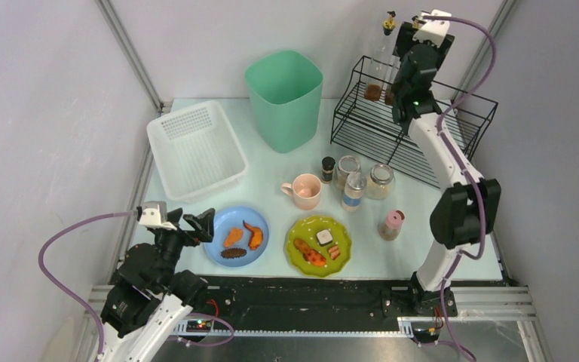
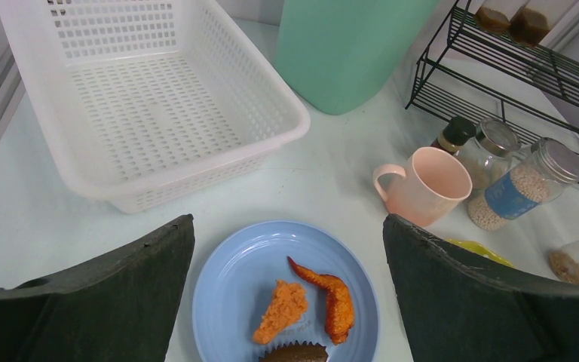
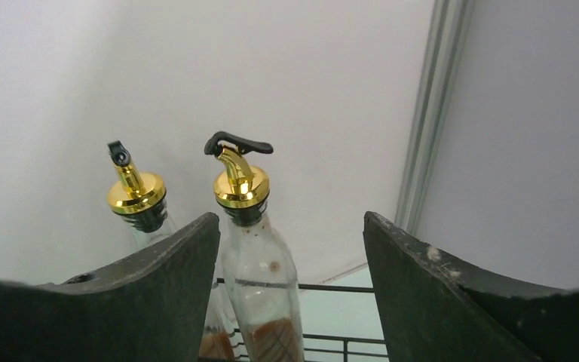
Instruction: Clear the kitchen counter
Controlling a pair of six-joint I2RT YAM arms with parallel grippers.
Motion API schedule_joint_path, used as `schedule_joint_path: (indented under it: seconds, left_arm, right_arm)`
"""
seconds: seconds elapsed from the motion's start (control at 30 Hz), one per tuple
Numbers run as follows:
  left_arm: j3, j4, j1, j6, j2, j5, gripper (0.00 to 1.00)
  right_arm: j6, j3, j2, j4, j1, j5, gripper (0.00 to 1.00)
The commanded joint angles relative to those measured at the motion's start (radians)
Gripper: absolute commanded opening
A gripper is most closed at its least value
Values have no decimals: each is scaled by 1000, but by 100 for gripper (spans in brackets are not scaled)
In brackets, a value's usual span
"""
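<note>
Left end effector [image 2: 286, 223] agape; jar [image 2: 531, 177] label [image 2: 507, 197] illegible.

Counter [image 1: 265, 175] open between basket [image 1: 196, 148] and mug [image 1: 304, 190]. Middle crowded: mug and jars [image 1: 381, 181] stand close together. Blue plate [image 1: 212, 245] and green plate [image 1: 298, 230] take the front edge. Bin [image 1: 284, 98] and rack [image 1: 381, 132] block the back; two bottles [image 3: 260, 279] on the rack's top shelf.

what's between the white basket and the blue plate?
Nothing. Only a bare strip of kitchen counter separates the white basket from the blue plate. It shows best in the left wrist view, and the top view agrees.
</note>
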Motion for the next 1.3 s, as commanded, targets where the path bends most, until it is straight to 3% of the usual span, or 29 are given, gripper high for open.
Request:
schedule_joint_path:
  seconds: [0.0, 0.27, 0.47, 0.73, 0.97, 1.27]
  left_arm:
    - [-9, 22, -4, 0, -53, 2, 98]
    - [-7, 21, -4, 0, -48, 10, 98]
    - [-8, 21, -3, -1, -49, 6, 98]
    - [-7, 23, -4, -1, -36, 8, 98]
    - [-7, 22, -4, -1, -38, 5, 98]
    - [-7, 23, -4, -2, -38, 2, 98]
  right_arm:
    - [2, -37, -162, -46, 27, 11, 75]
    - [-59, -297, -467, -161, 131, -70, 75]
    - [103, -404, -676, -511, 199, -195, 75]
    - [276, -447, -791, -877, 261, -381, 78]
    - [324, -630, -894, -868, 350, -465, 81]
    - [421, -808, -906, -781, 457, -446, 81]
